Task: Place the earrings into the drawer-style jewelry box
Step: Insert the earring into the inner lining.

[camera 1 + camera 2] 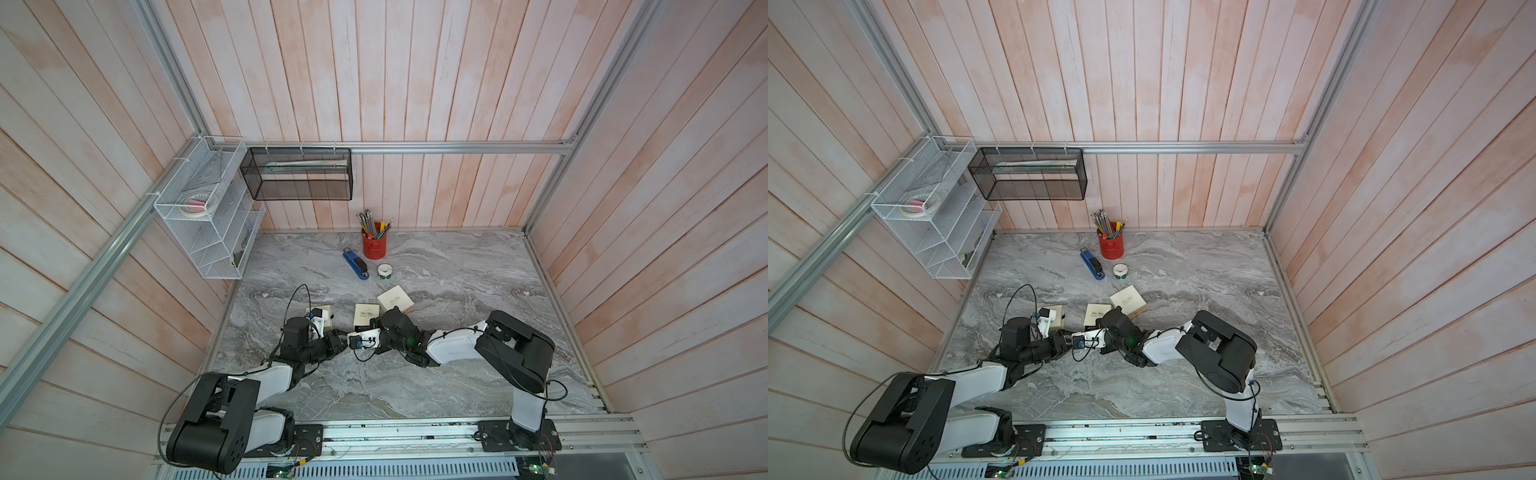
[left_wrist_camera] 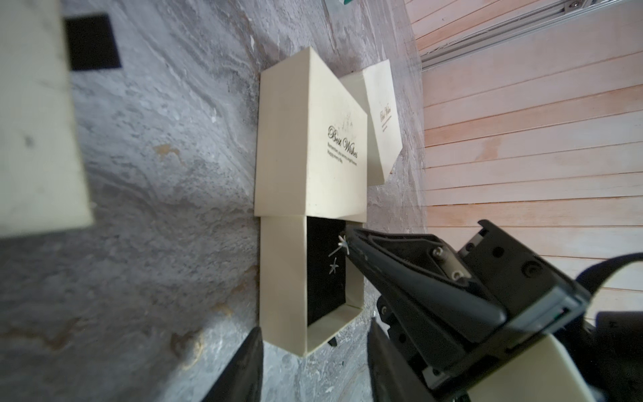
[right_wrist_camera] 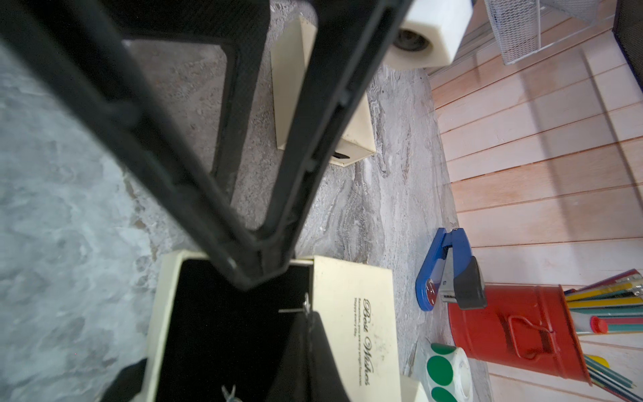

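Observation:
The drawer-style jewelry box (image 2: pixel 313 139) is cream with "Best Wishes" on its sleeve; it shows in both top views (image 1: pixel 366 316) (image 1: pixel 1098 313). Its black-lined drawer (image 2: pixel 283 278) is pulled out. One silver star earring (image 2: pixel 334 267) lies on the lining. My right gripper (image 2: pixel 349 240) (image 3: pixel 311 316) hangs over the drawer beside the sleeve's mouth, shut on a second earring (image 3: pixel 306 304) whose pin sticks out sideways. My left gripper (image 2: pixel 313 365) (image 1: pixel 340 340) is open, its fingers (image 2: pixel 250 365) on either side of the drawer's outer end.
Two more cream boxes lie beside this one, to its left (image 1: pixel 321 312) and behind it to the right (image 1: pixel 395 301). Further back are a blue stapler (image 1: pixel 356 264), a sticker roll (image 1: pixel 385 271) and a red pencil cup (image 1: pixel 374 245). Wire baskets (image 1: pixel 208 216) hang on the walls.

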You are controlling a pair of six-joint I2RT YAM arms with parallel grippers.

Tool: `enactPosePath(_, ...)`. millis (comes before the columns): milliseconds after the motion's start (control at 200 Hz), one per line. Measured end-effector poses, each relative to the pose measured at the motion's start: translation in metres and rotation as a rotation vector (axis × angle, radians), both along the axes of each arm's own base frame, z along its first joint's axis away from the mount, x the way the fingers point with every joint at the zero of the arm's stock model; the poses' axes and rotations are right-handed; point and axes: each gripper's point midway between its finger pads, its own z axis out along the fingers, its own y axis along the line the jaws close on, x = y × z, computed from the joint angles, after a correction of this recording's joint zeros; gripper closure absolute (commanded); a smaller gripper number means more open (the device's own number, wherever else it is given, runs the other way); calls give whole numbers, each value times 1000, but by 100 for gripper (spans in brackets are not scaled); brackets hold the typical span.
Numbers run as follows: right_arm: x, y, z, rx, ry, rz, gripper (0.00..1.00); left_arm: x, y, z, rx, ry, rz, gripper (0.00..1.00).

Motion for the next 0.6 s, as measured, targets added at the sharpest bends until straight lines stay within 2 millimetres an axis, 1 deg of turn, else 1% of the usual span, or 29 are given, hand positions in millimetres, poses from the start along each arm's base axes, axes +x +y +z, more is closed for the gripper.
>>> enactPosePath(100,0,1,0,-2,-1,-1,100,0,0,-2,4,2,-3,54)
enactPosePath(385,1,0,-7,-28,-1,-12,100,3,0,-6,8,16,-1,55)
enactPosePath(600,1,-2,-10,-46,-5,-15,100,6,0,-6,14,15,-5,58)
